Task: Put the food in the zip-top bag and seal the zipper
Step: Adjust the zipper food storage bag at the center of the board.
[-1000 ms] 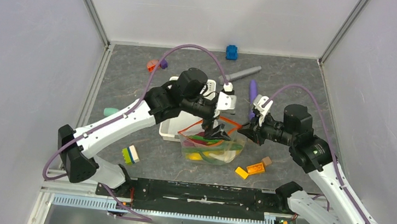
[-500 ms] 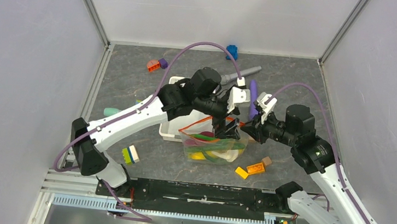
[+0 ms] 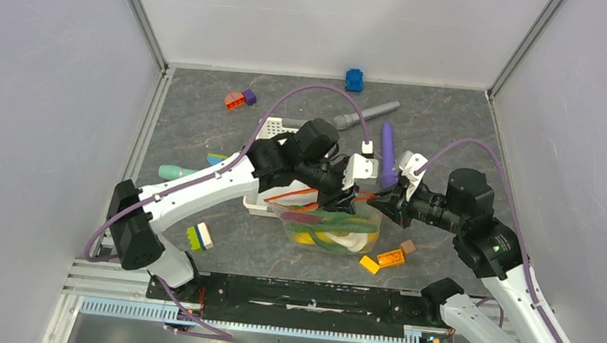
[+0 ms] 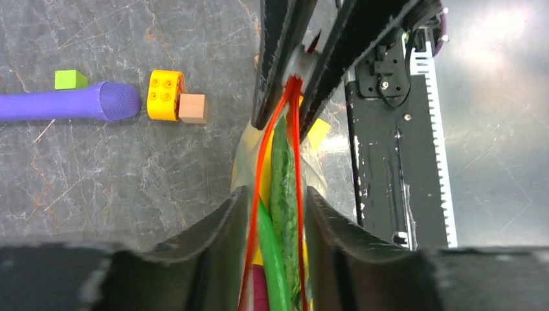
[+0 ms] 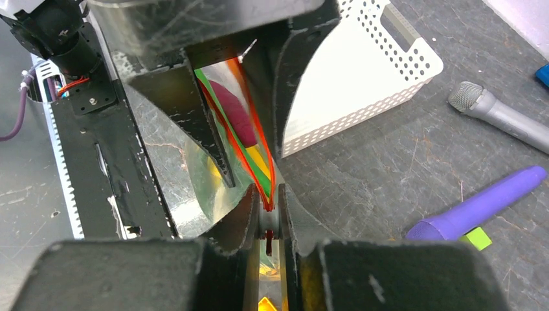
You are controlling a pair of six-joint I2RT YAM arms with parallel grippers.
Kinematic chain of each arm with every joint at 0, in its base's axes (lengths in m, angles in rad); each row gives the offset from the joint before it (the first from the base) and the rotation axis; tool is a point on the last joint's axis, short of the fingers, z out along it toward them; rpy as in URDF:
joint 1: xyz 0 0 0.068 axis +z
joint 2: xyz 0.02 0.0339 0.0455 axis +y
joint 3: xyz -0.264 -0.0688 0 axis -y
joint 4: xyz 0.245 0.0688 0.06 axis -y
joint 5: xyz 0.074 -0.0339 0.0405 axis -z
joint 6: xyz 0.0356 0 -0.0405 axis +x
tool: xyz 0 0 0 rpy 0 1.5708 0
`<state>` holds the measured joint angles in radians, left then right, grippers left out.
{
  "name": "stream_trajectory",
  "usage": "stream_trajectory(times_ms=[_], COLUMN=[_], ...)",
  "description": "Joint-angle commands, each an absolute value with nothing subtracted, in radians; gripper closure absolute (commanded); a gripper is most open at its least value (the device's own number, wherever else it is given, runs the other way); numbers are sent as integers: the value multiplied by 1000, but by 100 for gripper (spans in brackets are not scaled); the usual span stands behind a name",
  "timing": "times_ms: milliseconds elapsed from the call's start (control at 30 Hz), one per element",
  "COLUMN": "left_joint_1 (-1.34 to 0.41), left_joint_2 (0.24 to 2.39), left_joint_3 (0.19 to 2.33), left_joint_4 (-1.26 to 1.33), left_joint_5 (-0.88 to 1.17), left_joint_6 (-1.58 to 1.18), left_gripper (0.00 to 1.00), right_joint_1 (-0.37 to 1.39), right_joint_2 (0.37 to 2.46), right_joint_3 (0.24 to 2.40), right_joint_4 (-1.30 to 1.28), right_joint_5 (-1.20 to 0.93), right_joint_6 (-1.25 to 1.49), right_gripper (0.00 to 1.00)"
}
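The clear zip-top bag (image 3: 332,233) lies in front of the arms with the food inside: a dark-green cucumber (image 4: 283,175), a purple-red sweet potato (image 5: 234,110), yellow pieces (image 3: 300,238) and a whitish piece (image 3: 352,242). Its orange-red zipper (image 4: 259,162) runs as two strips that stand apart. My left gripper (image 4: 277,194) straddles the bag's mouth, jaws half closed with both strips and the cucumber between them. My right gripper (image 5: 267,191) is shut on the zipper's right end. In the top view the left gripper (image 3: 346,201) and right gripper (image 3: 378,204) sit close together.
A white slotted basket (image 3: 275,131) stands just behind the bag. A long purple cylinder (image 3: 386,146) and a grey microphone (image 3: 368,115) lie behind. Orange and yellow blocks (image 3: 388,258) sit right of the bag, near the black front rail (image 3: 297,293).
My left arm came down over the bag's mouth, and its jaws narrowed from wide open. The right gripper kept its hold and shifted slightly right.
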<state>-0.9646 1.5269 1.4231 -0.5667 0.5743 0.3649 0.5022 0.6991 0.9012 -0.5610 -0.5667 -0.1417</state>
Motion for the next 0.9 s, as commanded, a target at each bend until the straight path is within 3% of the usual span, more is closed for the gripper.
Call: stream_trajectory(times_ms=[0, 100, 233, 367, 500, 867], left_joint_1=[-969, -969, -969, -969, -968, -967], left_joint_2=[1461, 1416, 1353, 1272, 1166, 1045], left_joint_3=[1381, 1322, 1241, 1142, 1032, 940], left_joint_4=[-528, -472, -393, -295, -210, -198], left_joint_5=[558, 558, 540, 520, 497, 501], left_joint_6=[388, 378, 354, 307, 305, 342], left_gripper=[61, 77, 98, 98, 98, 98], right_joint_1=[505, 504, 505, 504, 505, 504], right_joint_2=[696, 706, 715, 715, 674, 679], right_joint_3=[891, 877, 843, 790, 703, 641], right_joint_4=[-519, -531, -509, -434, -316, -142], right_joint_5=[-558, -523, -554, -671, -794, -933], right_joint_6=[-170, -204, -234, -263, -290, -257], right_gripper=[100, 100, 88, 61, 47, 46])
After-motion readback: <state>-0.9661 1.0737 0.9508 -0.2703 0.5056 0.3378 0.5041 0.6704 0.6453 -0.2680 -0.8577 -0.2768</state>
